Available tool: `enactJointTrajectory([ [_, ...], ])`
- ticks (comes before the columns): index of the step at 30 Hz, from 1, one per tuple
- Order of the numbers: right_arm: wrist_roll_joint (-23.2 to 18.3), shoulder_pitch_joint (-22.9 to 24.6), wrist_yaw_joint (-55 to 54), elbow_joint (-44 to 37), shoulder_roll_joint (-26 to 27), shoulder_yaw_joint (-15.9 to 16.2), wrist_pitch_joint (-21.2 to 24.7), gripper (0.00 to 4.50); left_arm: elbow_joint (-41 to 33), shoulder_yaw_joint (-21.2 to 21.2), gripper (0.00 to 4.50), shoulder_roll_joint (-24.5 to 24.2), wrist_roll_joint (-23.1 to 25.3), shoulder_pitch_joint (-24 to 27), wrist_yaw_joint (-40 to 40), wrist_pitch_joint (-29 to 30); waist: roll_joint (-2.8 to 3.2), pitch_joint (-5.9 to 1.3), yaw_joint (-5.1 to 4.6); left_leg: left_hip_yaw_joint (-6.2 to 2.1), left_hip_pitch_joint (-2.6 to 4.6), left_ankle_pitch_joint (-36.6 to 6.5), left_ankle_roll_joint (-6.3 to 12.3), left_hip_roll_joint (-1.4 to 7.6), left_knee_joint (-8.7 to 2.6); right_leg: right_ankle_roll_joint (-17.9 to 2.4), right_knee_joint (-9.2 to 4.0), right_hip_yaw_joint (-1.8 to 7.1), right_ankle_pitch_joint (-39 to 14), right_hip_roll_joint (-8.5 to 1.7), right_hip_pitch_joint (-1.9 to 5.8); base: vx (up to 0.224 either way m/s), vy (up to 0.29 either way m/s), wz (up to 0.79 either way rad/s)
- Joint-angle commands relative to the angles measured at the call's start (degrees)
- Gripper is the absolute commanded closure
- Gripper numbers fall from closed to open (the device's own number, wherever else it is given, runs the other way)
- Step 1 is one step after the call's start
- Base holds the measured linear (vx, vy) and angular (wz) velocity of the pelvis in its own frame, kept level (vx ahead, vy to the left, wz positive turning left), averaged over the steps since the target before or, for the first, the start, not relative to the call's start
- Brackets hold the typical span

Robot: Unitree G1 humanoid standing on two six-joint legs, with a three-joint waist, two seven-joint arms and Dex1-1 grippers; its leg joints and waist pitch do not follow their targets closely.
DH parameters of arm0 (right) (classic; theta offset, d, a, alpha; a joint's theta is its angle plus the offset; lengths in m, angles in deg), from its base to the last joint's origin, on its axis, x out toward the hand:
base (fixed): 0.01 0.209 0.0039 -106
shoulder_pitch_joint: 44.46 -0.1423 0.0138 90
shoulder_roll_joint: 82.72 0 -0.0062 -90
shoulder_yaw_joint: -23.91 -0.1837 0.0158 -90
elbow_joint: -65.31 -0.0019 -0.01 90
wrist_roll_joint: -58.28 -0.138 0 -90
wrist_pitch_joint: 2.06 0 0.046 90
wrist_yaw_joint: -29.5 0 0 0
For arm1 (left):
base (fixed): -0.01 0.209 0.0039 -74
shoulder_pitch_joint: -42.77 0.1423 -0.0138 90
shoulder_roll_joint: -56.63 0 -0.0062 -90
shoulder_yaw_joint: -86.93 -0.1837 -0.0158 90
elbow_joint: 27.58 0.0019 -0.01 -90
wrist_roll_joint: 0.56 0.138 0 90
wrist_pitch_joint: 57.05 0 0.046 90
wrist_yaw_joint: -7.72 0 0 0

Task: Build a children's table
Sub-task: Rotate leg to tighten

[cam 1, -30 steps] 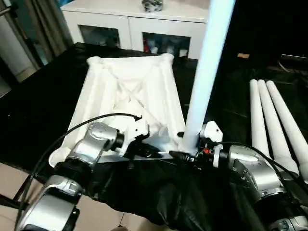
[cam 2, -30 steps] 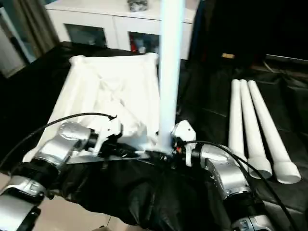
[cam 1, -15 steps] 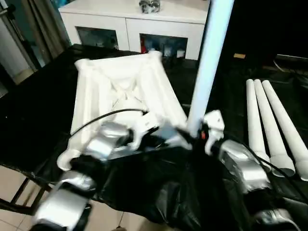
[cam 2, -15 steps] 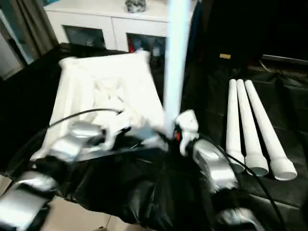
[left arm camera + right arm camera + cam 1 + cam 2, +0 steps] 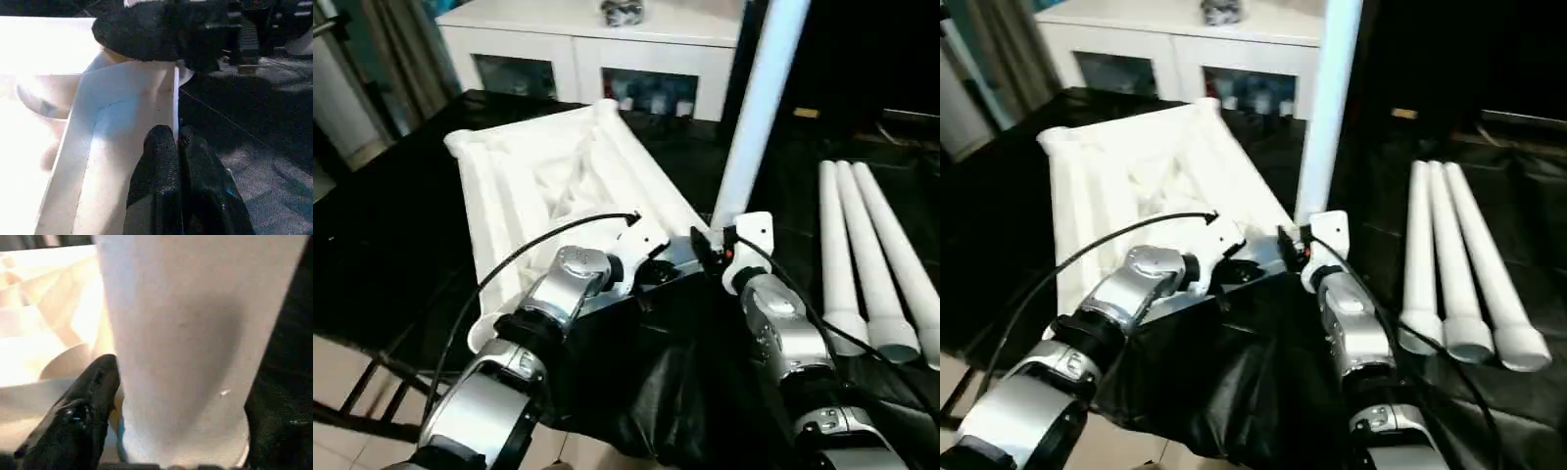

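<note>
The upturned tabletop (image 5: 558, 176) lies on the black cloth; the left gripper (image 5: 177, 147) pinches its near rim, apparently steadying it. Right of that, the right gripper (image 5: 171, 396) clasps an upright leg (image 5: 759, 108) at the corner socket.

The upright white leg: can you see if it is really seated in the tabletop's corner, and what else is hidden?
- Upright leg: its foot sits behind the right hand in the head views, so seating in the tabletop cannot be told.
- Its top is cut off by the upper edge.
- Tabletop's near right corner: hidden by both hands and forearms.
- Left hand: pinches the tabletop's thin edge.
- Cabinet contents: too small.
</note>
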Motion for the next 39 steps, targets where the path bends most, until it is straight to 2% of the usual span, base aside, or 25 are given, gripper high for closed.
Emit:
enactJointTrajectory([
  [1,-1.1,1.2,6.3,-1.3,0.2,3.9,0.6,0.59,-1.8,0.1,4.50,-0.3,-1.1,0.6,-2.0,-2.5,-0.95,-3.61,-0.01,-0.01,-0.51,-6.9,4.02,0.58,-3.61,-12.0,-3.92,2.00,-10.2,-3.98,3.51,0.000,0.000,0.00],
  [3,-1.6,2.1,10.9,-3.2,-1.7,5.1,0.7,0.35,-2.4,-0.2,4.50,-1.6,-1.4,1.2,-4.5,-3.5,-0.89,-3.60,0.05,-0.05,-0.52,-6.7,4.32,0.63,-3.58,-12.2,-3.94,1.97,-9.7,-3.98,3.58,0.000,0.000,0.00],
  [4,-2.4,3.4,17.3,-5.6,-4.4,6.6,0.7,0.24,-3.4,-0.7,4.50,-3.5,-1.9,2.2,-8.4,-4.7,-0.85,-3.58,0.09,-0.04,-0.56,-6.7,4.82,0.69,-3.54,-12.3,-3.86,2.01,-8.9,-3.95,3.67,0.000,0.000,0.00],
  [5,-2.8,3.9,20.0,-6.6,-5.5,7.2,0.7,0.24,-3.8,-1.0,4.50,-4.3,-2.0,2.6,-10.0,-5.4,-0.99,-3.63,-0.03,-0.05,-0.77,-6.4,5.37,0.71,-3.51,-12.6,-3.69,2.00,-7.8,-3.94,3.84,0.000,0.000,0.00],
  [7,-3.7,4.8,24.3,-8.3,-7.1,7.9,1.2,0.24,-4.9,-1.5,4.50,-5.7,-2.7,3.4,-13.6,-5.9,-0.85,-3.69,-0.01,0.01,-0.66,-6.1,5.84,0.79,-3.40,-13.2,-3.55,1.96,-6.8,-3.88,3.64,0.000,0.000,0.00],
  [11,-5.7,6.9,36.2,-12.5,-12.1,10.3,2.4,0.24,-6.8,-2.4,4.50,-9.7,-4.2,4.9,-22.3,-7.1,-0.71,-3.60,0.44,0.11,-0.39,-7.1,5.56,1.24,-3.47,-14.1,-3.44,1.89,-7.6,-3.79,3.38,0.000,0.000,0.00],
  [15,-5.8,7.8,41.9,-14.4,-15.3,12.5,2.3,0.24,-7.8,-2.7,4.50,-12.0,-4.8,5.3,-27.0,-7.2,-0.73,-3.52,0.76,0.16,-0.19,-8.4,4.93,1.36,-3.54,-14.2,-3.55,1.97,-9.2,-3.93,3.19,0.000,0.000,0.00],
  [21,-6.0,8.1,47.5,-15.9,-17.5,13.9,3.4,0.85,-8.1,-3.1,4.50,-14.4,-5.4,5.4,-31.5,-7.9,-0.81,-3.54,0.97,0.11,-0.32,-7.8,4.58,1.25,-3.55,-13.9,-3.44,1.98,-9.0,-3.97,3.29,0.000,0.000,0.00],
  [22,-6.2,8.2,48.3,-16.3,-17.8,14.1,3.6,0.95,-8.2,-3.2,4.50,-14.7,-5.5,5.4,-32.2,-8.0,-1.08,-3.59,1.02,0.14,-0.35,-7.4,4.66,1.25,-3.49,-14.0,-3.37,1.95,-8.5,-3.95,3.32,0.000,0.000,0.00],
  [26,-7.1,8.3,49.5,-17.2,-18.3,14.5,4.5,1.16,-8.3,-3.2,4.50,-15.3,-5.4,5.5,-33.4,-8.1,-0.84,-3.55,1.14,0.15,-0.29,-7.4,4.61,1.29,-3.49,-14.0,-3.43,1.96,-8.9,-3.99,3.21,0.000,0.000,0.00],
  [27,-7.4,8.5,49.9,-17.6,-18.3,14.6,5.0,1.33,-8.3,-3.2,4.50,-15.3,-5.4,5.6,-33.9,-8.0,-0.88,-3.54,1.16,0.15,-0.27,-7.5,4.51,1.30,-3.51,-14.0,-3.44,1.95,-9.1,-4.00,3.21,0.000,0.000,0.00],
  [29,-7.8,8.8,50.3,-18.2,-18.2,14.7,5.8,1.37,-8.4,-3.2,4.50,-15.3,-5.5,5.7,-34.3,-7.7,-0.87,-3.52,1.29,0.15,-0.18,-7.4,4.33,1.29,-3.54,-13.7,-3.49,2.00,-9.6,-3.97,3.20,0.000,0.000,0.00],
  [33,-8.3,9.7,49.9,-19.0,-17.6,14.5,7.2,1.73,-8.6,-3.4,4.50,-15.1,-5.6,5.9,-34.1,-7.4,-0.76,-3.58,1.48,0.10,-0.25,-7.3,4.09,1.30,-3.54,-13.6,-3.41,1.99,-9.3,-3.99,3.26,0.000,0.000,0.00],
  [36,-8.6,10.0,45.2,-18.9,-15.1,12.8,9.0,1.78,-7.9,-2.8,4.50,-13.5,-5.0,5.3,-29.7,-6.0,-0.75,-3.51,1.50,0.13,-0.25,-7.5,3.84,1.30,-3.56,-13.6,-3.52,1.98,-9.7,-3.96,3.18,0.000,0.000,0.00],
  [37,-6.6,9.3,38.0,-16.9,-12.7,11.5,9.3,1.80,-6.4,-2.3,4.50,-11.8,-3.5,4.2,-24.4,-4.6,-0.77,-3.38,1.44,0.10,-0.19,-8.2,3.21,1.27,-3.68,-13.1,-3.67,2.01,-11.2,-4.00,3.04,0.000,0.000,0.00],
  [38,-6.6,9.3,38.0,-16.9,-12.7,11.5,9.3,1.80,-6.4,-2.3,4.50,-11.8,-3.5,4.2,-24.4,-4.6,-0.79,-3.29,1.25,-0.01,-0.18,-9.0,2.38,1.13,-3.84,-12.5,-3.97,1.93,-13.9,-4.12,3.03,0.000,0.000,0.00],
  [39,-5.2,8.7,33.2,-15.2,-11.0,10.7,8.4,1.81,-5.2,-1.6,4.50,-10.5,-3.1,3.4,-21.1,-3.6,-0.84,-3.31,1.22,-0.04,-0.10,-9.1,1.90,1.11,-3.88,-11.9,-4.11,1.96,-15.0,-4.18,3.07,0.000,0.000,0.00],
])
